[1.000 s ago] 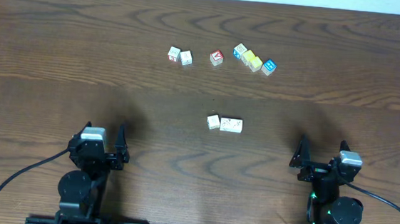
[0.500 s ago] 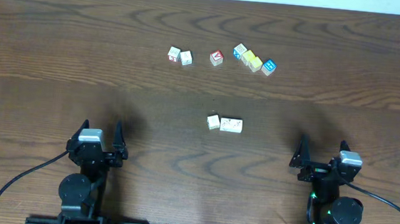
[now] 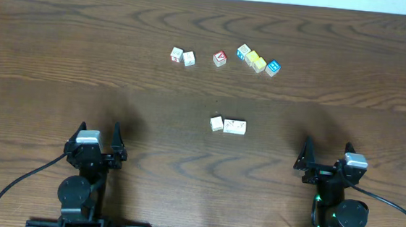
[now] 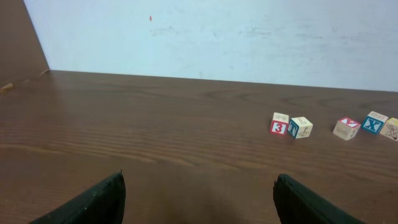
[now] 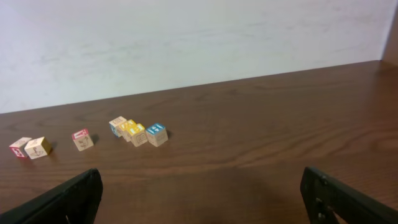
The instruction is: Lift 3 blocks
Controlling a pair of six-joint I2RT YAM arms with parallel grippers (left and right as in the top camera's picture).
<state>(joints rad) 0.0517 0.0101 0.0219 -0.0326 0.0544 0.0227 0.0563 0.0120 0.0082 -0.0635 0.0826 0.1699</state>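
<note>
Blocks (image 3: 234, 126): markings too small overhead. Rightmost cube (image 4: 392, 129) cut by left-wrist frame edge.

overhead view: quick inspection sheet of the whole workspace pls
surface: table, dark wood grain
job's things: three cream blocks at centre, one just apart from a side-by-side pair, none lifted
clutter: seven coloured cubes in a loose row on the far side
grippers: left gripper and right gripper open, empty, at the near edge
cables: black cables loop from each arm base
surroundings: pale wall behind the table
</note>
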